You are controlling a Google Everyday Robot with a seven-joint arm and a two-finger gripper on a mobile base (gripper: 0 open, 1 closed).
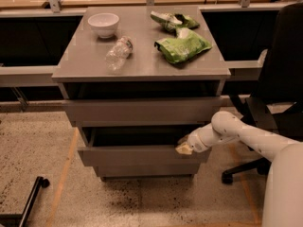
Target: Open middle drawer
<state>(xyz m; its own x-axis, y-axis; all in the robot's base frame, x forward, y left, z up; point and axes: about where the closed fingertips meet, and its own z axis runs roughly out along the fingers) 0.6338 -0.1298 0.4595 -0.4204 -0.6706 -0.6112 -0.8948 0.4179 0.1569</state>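
The grey cabinet has three flat drawer fronts under its top. The middle drawer stands pulled out a little, with a dark gap above its front. My gripper, tan-tipped on a white arm, is at the right end of the middle drawer's top edge and touches it. The top drawer front is above it and the bottom drawer front is just below.
On the cabinet top lie a white bowl, a clear plastic bottle on its side and two green snack bags. A black office chair stands to the right. A black bar lies on the speckled floor at the lower left.
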